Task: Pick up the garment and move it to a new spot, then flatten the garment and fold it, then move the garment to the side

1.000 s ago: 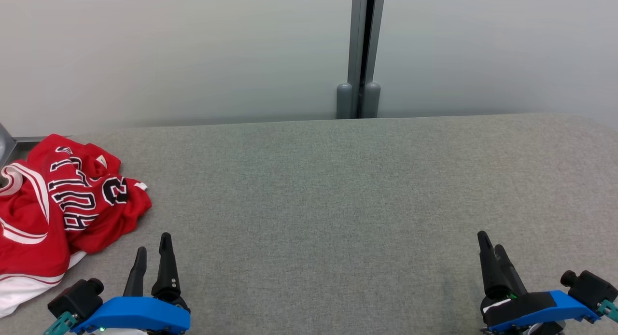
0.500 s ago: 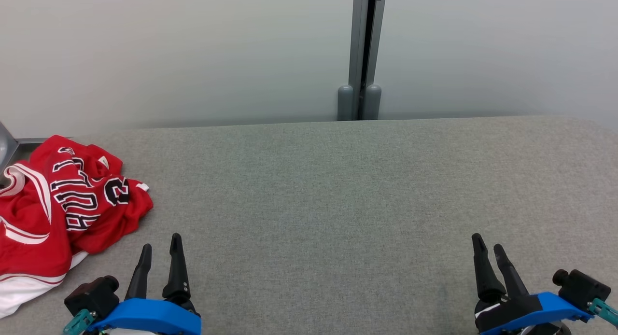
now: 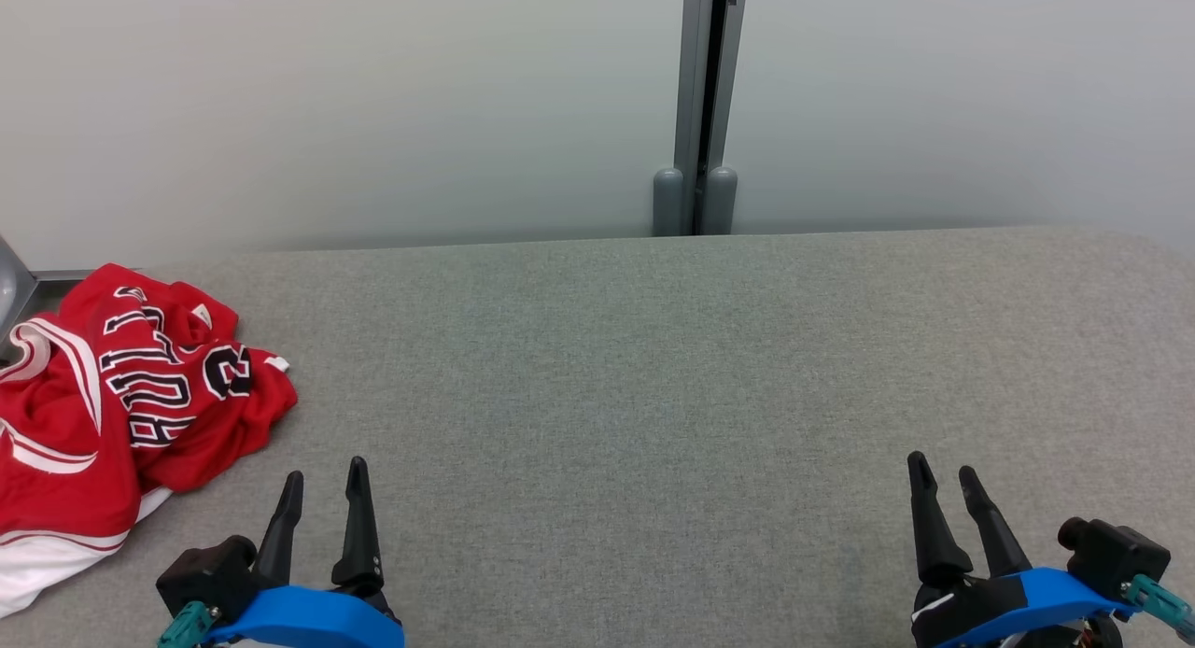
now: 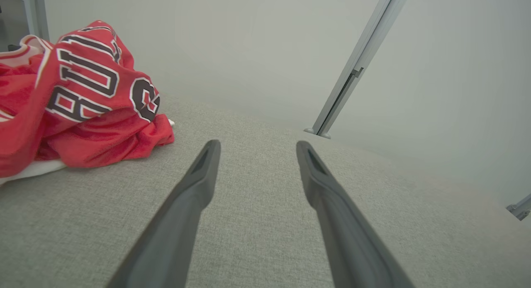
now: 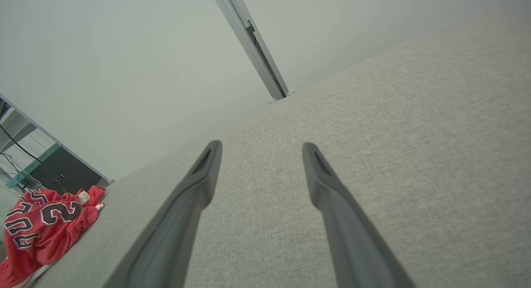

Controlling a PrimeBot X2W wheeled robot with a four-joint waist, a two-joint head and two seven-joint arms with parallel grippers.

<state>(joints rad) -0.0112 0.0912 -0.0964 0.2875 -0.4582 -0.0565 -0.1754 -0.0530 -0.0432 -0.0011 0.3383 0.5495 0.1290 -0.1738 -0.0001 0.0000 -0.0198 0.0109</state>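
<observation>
Grey cloth covers the table [image 3: 653,368], with a pale wall [image 3: 373,97] behind it and a grey post [image 3: 700,88] standing at the far edge.

The left gripper [image 3: 325,469] is at the near left. Its two dark fingers are spread apart and hold nothing, and the left wrist view shows bare cloth through the gap. The right gripper [image 3: 943,463] is at the near right, well apart from the left one. Its fingers are likewise parted and empty over plain cloth. Both point toward the far edge, and each sits on a blue mount.

Left of the left gripper, near it but not touching, lies the jersey [image 3: 112,396]. It is a crumpled red heap with black, white-edged letters and numbers, white trim, and a white strip along its near side. It rests at the left edge of the table, and part of it runs out of the head view. The middle and right of the table carry nothing.
</observation>
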